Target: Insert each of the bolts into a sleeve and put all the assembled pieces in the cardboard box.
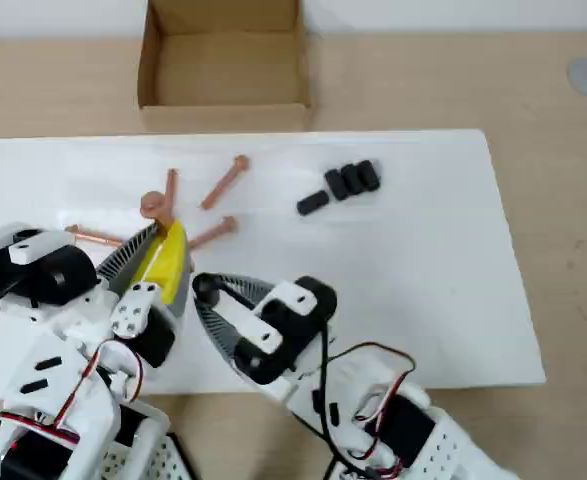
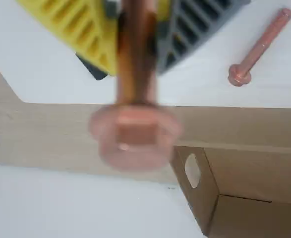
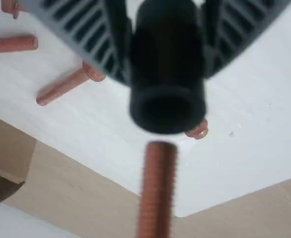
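One copper bolt (image 2: 135, 99) pinched by its shank between the yellow finger (image 2: 71, 25) and the grey finger (image 2: 204, 20) of the left tool (image 2: 135, 59), the flanged head at the end far from the wrist. Seen from the high view, the left tool (image 1: 166, 228) at about 9 o'clock on the white sheet (image 1: 423, 300), with the round head of the held bolt just past the fingertips. One black sleeve (image 3: 167, 104) clamped between the two dark ribbed fingers of the right tool (image 3: 167, 74), open bore turned away from the wrist. From above, the right tool (image 1: 205, 290) at about 5 o'clock from the left tool, near it but apart; bolt and sleeve not joined. Four loose bolts (image 1: 223, 182) flat on the sheet around the left tool, at about 9, 12, 2 and 3 o'clock from its tip. Four loose sleeves (image 1: 345, 183) well apart from both tools, at about 2 o'clock on the sheet: three touching in a short row, the fourth just beside them at 8 o'clock. The cardboard box (image 1: 223, 118) standing open on the wooden table (image 1: 553, 200) at 12 o'clock, just beyond the far edge of the sheet.
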Motion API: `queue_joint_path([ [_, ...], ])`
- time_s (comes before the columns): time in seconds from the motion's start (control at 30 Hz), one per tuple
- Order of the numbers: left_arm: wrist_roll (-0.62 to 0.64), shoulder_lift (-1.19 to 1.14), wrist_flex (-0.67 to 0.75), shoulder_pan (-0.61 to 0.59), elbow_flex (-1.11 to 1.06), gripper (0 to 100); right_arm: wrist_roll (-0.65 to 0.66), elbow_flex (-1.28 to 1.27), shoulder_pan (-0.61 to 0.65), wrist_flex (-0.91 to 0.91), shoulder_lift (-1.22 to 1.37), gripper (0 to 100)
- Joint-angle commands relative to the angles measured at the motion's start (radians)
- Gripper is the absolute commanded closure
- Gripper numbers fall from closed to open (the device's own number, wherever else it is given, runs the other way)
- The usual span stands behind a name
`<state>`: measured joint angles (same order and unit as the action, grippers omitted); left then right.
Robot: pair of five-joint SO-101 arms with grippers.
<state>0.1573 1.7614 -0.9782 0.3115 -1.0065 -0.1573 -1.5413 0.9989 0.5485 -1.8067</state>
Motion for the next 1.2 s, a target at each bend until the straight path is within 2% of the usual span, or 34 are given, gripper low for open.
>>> queue_joint_path([
  [0.0,0.005,0.001,0.038,0.015,-0.015,99,-0.011,0.004,0.013,-0.029,-0.113,98.9],
  [0.5,0.006,-0.001,0.138,0.015,-0.052,99,-0.066,-0.056,0.013,-0.026,-0.11,98.9],
  [0.6,0.008,-0.001,0.112,0.028,-0.028,99,-0.066,-0.071,0.013,-0.029,-0.11,98.9],
  [0.8,0.0,0.001,0.029,0.146,0.002,99,-0.068,-0.067,0.013,-0.029,-0.111,98.9],
  [1.03,-0.005,0.001,0.006,0.143,-0.005,99,-0.068,-0.062,0.012,-0.029,-0.116,98.9],
  [1.17,-0.051,0.001,0.008,0.117,0.0,99,-0.068,-0.058,0.012,-0.029,-0.116,98.9],
])
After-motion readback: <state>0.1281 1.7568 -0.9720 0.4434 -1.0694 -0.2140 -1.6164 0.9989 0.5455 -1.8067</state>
